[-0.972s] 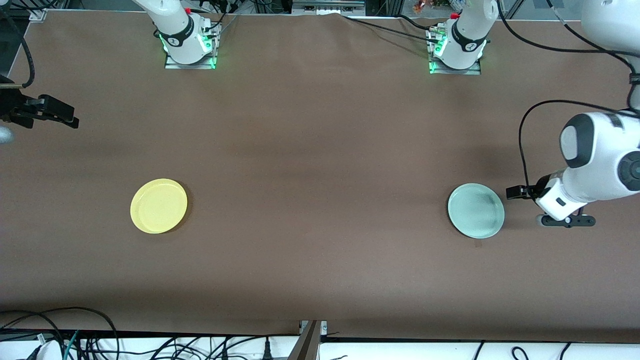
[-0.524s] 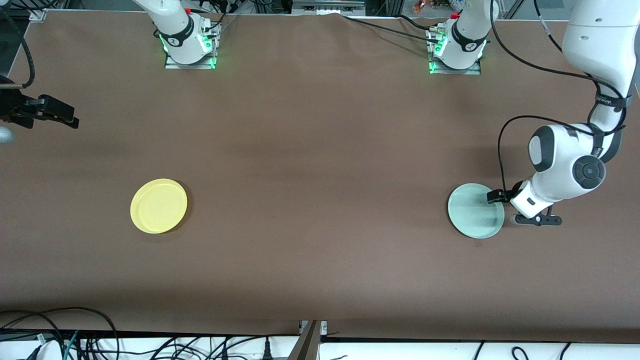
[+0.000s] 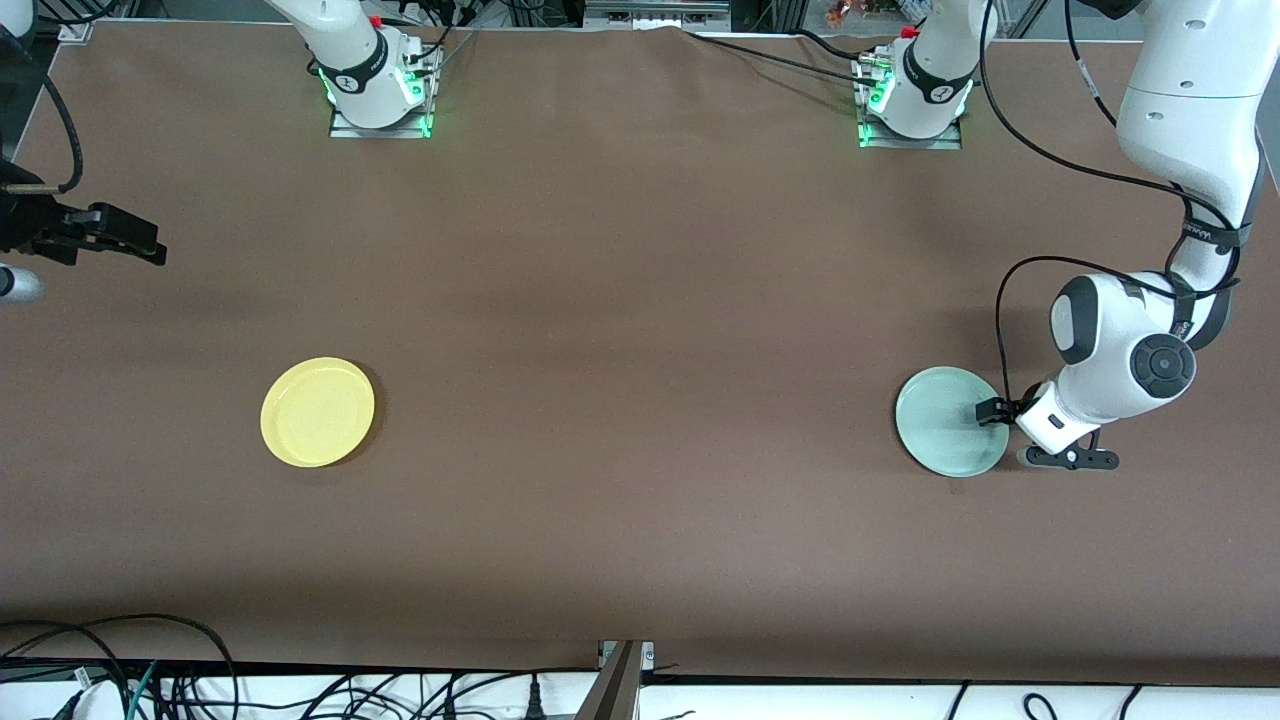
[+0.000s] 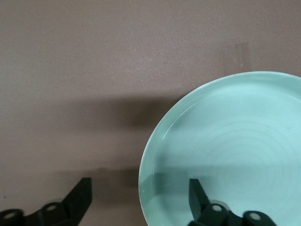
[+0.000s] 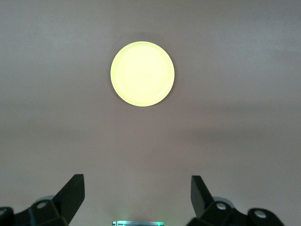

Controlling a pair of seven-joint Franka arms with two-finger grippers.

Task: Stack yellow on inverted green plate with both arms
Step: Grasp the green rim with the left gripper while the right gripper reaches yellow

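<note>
Brown table (image 3: 640,350); one yellow (image 3: 317,411); one green plate (image 3: 940,420)

I am looking down at a long table (image 3: 640,330) covered in matte brown material that is filling nearly the whole front view. Soft, even light is falling on it, leaving faint darker bands across the surface. Along the edge nearest the camera, black cables (image 3: 150,680) are trailing over a white ledge (image 3: 900,700), and a metal bracket (image 3: 620,680) is sticking up mid-edge.
</note>
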